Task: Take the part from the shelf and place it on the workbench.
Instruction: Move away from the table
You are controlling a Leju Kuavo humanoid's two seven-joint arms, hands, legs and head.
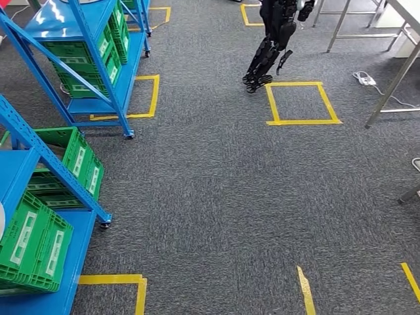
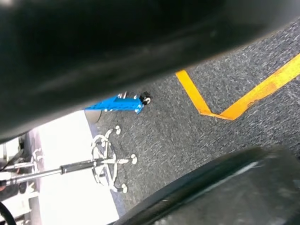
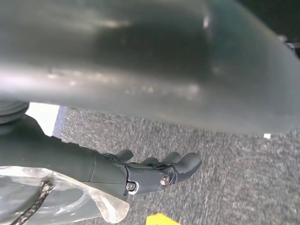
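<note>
Judged in transit: blue shelves [image 1: 74,39] with green crates [image 1: 35,243] along the left of the head frame, grey workbench legs [image 1: 391,85] at upper right. Right hand [image 3: 148,173] hanging over carpet, fingers loosely extended, clear bag [image 3: 53,201] against its underside; grip unclear. Part's whereabouts unclear. Left hand's state impossible to tell.

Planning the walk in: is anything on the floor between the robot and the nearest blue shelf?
Nothing visible does. The grey carpet up to the blue shelf with green crates carries just flat yellow tape. Another robot's legs and a white cable lie far off, toward the table legs.
</note>
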